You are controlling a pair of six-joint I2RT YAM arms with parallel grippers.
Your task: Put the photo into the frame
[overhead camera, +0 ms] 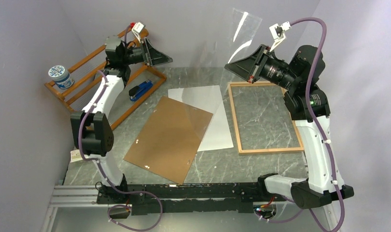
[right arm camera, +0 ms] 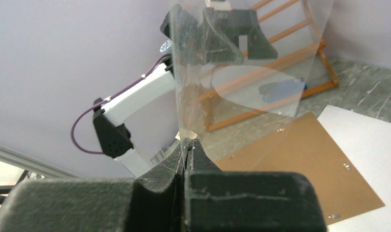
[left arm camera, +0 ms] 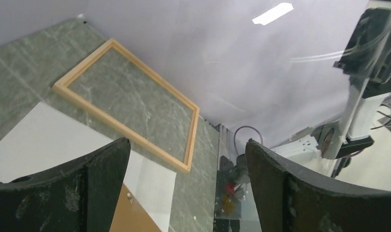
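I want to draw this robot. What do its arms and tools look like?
The left arm and right arm have white links, chunky black joints and a purple cable each. The left tool and right tool are black, with two wedge-shaped fingers. A tiny green light glows on the right arm.

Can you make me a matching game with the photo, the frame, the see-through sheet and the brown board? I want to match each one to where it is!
Things:
1. photo
2. frame
3. see-through sheet
4. brown board

Places:
A. pinched in the right tool, up in the air
B. lying flat with bare table showing inside it
C. resting on one edge of the photo
D. white side up, partly under the board

Pairs: 1-D, 2-B, 3-A, 4-C
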